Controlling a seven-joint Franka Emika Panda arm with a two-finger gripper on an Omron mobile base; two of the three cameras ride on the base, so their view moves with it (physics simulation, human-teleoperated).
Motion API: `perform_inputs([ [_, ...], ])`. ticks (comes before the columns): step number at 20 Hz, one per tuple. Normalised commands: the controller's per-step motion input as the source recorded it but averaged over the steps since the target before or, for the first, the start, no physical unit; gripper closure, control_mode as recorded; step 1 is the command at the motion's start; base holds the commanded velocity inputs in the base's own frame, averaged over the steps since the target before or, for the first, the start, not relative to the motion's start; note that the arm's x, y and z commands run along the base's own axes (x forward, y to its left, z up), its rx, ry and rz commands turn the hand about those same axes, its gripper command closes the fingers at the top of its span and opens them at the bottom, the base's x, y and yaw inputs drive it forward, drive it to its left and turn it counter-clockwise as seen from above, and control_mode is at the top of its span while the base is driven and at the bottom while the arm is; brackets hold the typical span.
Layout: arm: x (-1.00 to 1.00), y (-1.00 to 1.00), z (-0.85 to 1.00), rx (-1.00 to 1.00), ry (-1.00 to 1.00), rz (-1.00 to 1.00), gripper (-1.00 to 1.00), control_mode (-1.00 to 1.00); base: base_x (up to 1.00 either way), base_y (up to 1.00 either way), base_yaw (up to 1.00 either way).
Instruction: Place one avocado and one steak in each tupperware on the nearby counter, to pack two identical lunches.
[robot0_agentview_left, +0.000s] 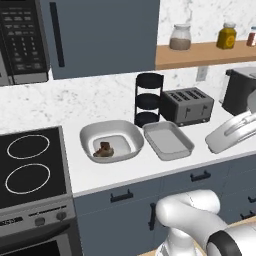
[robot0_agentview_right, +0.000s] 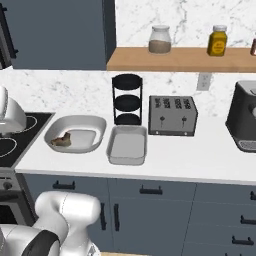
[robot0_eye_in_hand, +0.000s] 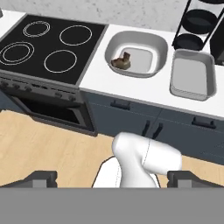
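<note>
So the two tupperware containers sit side by side on the counter, toward its stove end. The rounded tupperware is nearest the stovetop and has one brown lump in it, which I'd guess is a steak; I can't spot an avocado anywhere. The rectangular tupperware is just beside it on the toaster side, and it looks bare inside. The gripper is up high and pulled back from the counter's front edge, looking down across the floor at the whole run of cabinets, with its fingertips spread wide apart and nothing between them. From the claw, both containers lie forward and well below, the rectangular one off to the right of the round one in the hand view, its long axis running from the counter's front edge back toward the wall. Whatever food comes next, my read is that the rectangular one needs everything.
</note>
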Motion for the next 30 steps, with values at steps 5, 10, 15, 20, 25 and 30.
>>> perform_inputs([
  [5,0.0,0.0,0.0,0.0,0.0,0.0,-1.0,1.0,-0.83,-0.12,0.0],
  [10,0.0,0.0,0.0,0.0,0.0,0.0,-1.0,1.0,-0.72,-0.32,0.0],
  [15,0.0,0.0,0.0,0.0,0.0,0.0,-1.0,1.0,0.13,-0.96,0.0],
  [20,0.0,0.0,0.0,0.0,0.0,0.0,-1.0,1.0,0.09,-1.0,0.04],
  [25,0.0,0.0,0.0,0.0,0.0,0.0,-1.0,1.0,-0.25,-1.0,0.19],
  [30,0.0,0.0,0.0,0.0,0.0,0.0,-1.0,1.0,-0.21,-1.0,0.26],
])
